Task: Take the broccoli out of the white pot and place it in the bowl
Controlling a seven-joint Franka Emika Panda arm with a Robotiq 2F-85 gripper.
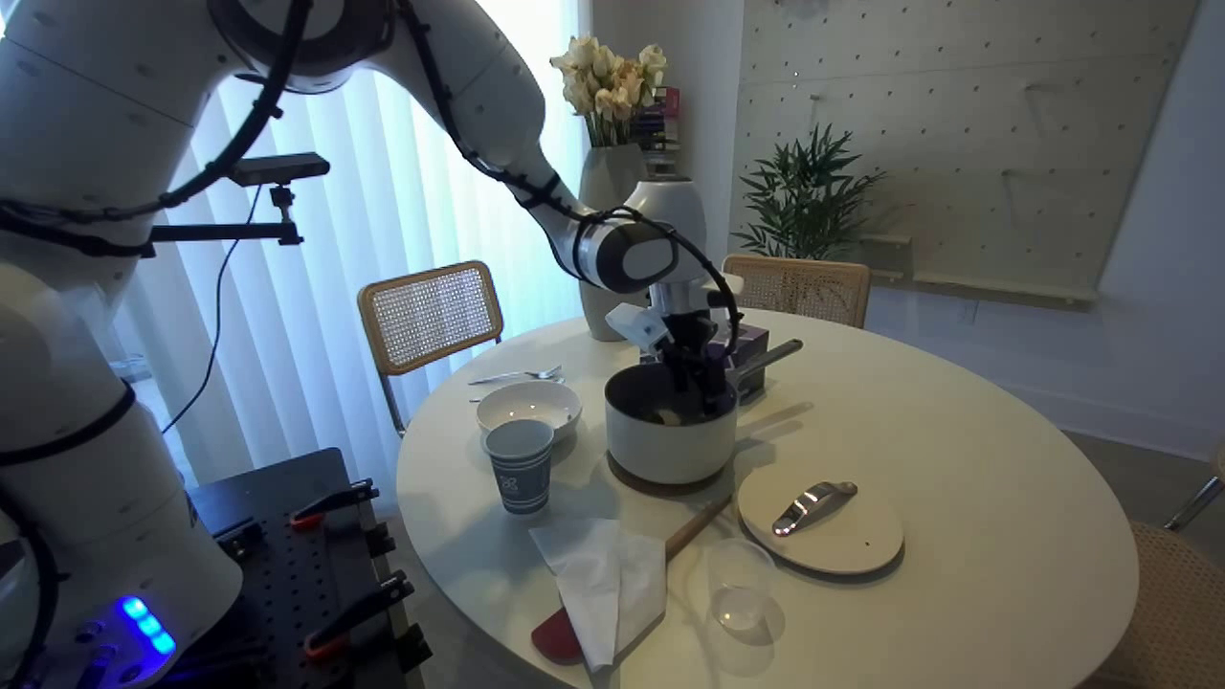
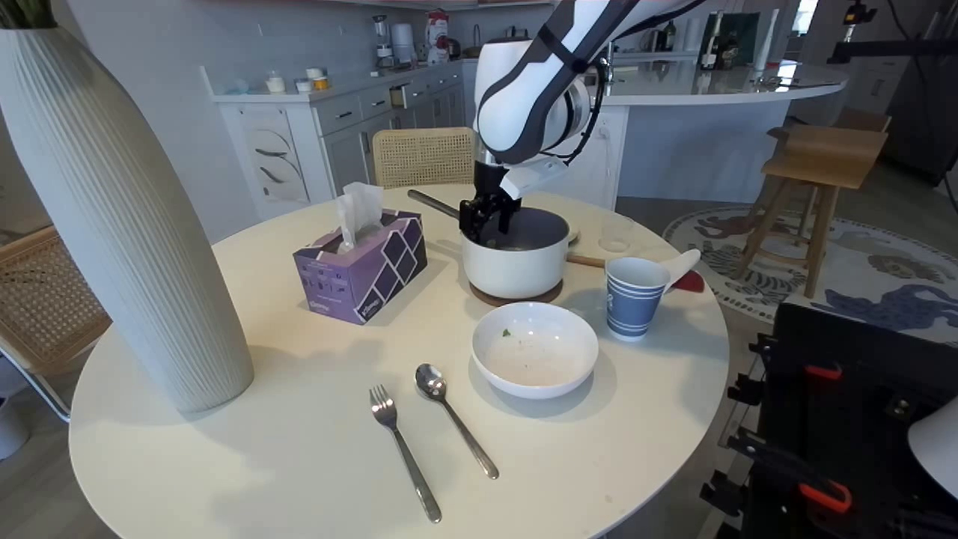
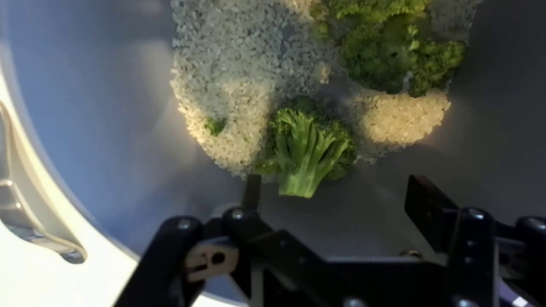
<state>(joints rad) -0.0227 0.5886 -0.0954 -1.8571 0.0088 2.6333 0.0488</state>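
The white pot (image 1: 670, 450) stands on the table; it also shows in an exterior view (image 2: 515, 271). Inside it, in the wrist view, one broccoli floret (image 3: 307, 149) lies with its pale stem toward my gripper, and more broccoli (image 3: 396, 51) lies farther off on white rice (image 3: 239, 51). My gripper (image 3: 335, 183) is open and empty, reaching down inside the pot; the near stem lies just beyond the fingertips, nearer the left finger. The gripper also shows in an exterior view (image 2: 488, 217). The white bowl (image 2: 535, 383) stands beside the pot, with a small green bit inside; it also shows in an exterior view (image 1: 529, 421).
A blue-patterned cup (image 2: 635, 299) stands near the bowl. A purple tissue box (image 2: 367, 269) is beside the pot and its handle (image 1: 770, 360). The lid (image 1: 842, 536), clear dish (image 1: 740, 586), napkin (image 1: 603, 584), red spatula (image 1: 558, 635), fork (image 2: 404, 449), spoon (image 2: 456, 419) and vase (image 2: 127, 224) are around.
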